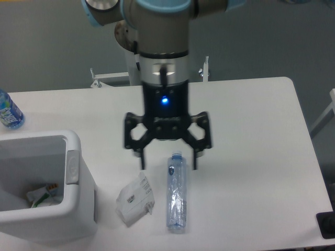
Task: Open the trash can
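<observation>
The trash can (78, 209) is a large boxy white bin at the lower left of the table. Its top stands open and I see rubbish inside (42, 196). A grey tab (72, 167) sits on its right rim. My gripper (168, 163) hangs over the middle of the table, to the right of the can and apart from it. Its jaws are spread wide and hold nothing. The fingertips hover high above the cap end of a clear plastic bottle (176, 196) lying on the table.
A crumpled white wrapper (135, 198) lies left of the lying bottle. A blue-labelled bottle (9, 111) stands at the far left edge. A white metal bracket (107, 77) shows behind the table. The table's right edge (309, 151) runs near a dark object (327, 225).
</observation>
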Robot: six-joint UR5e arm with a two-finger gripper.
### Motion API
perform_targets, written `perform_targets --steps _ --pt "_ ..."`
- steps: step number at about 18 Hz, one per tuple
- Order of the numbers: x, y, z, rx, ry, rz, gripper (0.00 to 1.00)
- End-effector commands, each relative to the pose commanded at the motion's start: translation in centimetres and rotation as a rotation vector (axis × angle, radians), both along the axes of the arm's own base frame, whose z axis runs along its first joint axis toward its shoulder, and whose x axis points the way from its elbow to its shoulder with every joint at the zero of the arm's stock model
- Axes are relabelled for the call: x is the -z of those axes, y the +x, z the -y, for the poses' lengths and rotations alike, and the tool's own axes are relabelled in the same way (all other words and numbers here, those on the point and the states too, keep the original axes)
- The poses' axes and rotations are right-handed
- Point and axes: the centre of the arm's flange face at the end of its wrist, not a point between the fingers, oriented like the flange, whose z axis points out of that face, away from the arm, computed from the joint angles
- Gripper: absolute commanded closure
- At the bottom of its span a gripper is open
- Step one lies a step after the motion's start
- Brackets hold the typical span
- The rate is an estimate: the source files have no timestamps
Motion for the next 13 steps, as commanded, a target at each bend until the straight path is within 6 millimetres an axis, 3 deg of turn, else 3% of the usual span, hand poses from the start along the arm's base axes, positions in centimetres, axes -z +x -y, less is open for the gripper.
perform_targets --steps 3,8,12,13 --pt "0.5 -2.2 1.8 0.014 -0.05 -0.004 0.0" --pt "1.7 -4.4 5.2 0.216 -0.294 -0.109 0.0" --pt "4.9 -7.4 8.9 0.361 -0.443 -0.091 0.0" --pt "4.6 -7.7 9.5 0.392 -0.457 -0.109 0.0"
